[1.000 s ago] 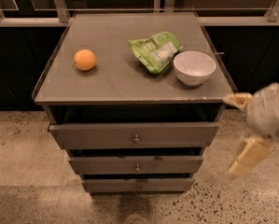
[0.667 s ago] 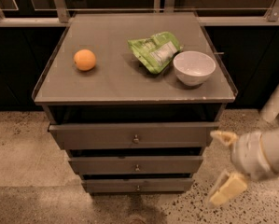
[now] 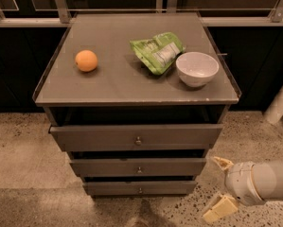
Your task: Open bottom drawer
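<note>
Gripper [image 3: 220,186] sits low at the right, beside the cabinet's lower right corner and just above the speckled floor. Jaws are spread wide, nothing held, no contact with any drawer. Main risk: wrong knob. Three small round knobs stack in one column and the middle drawer [image 3: 108,167] lies directly above the target, so a slightly high approach likely grabs that one. Second risk: the knob [image 3: 140,190] on the bottom drawer [image 3: 112,188] is tiny and shiny, so wide jaws closing off-centre probably slip off or pinch only its edge, and the pull then fails. Third: the target is nearly at floor level, so the lower finger may scrape the floor on the way in. The gripper also comes from the right side and could clip the drawer front's right end before reaching centre. A hard or skewed pull might jolt the cabinet. On the worktop [image 3: 117,86] the orange [image 3: 86,60] could roll, the white bowl [image 3: 197,68] sits near the right edge, and the green bag [image 3: 156,52] touches or nearly touches the bowl. The target is the lowest of three grey fronts, slim and flat, narrower-looking than the top drawer [image 3: 93,137], set back under the middle one with a dark gap above it. It looks shut or nearly shut; whether it is slightly ajar I cannot tell. Opening not yet begun.
</note>
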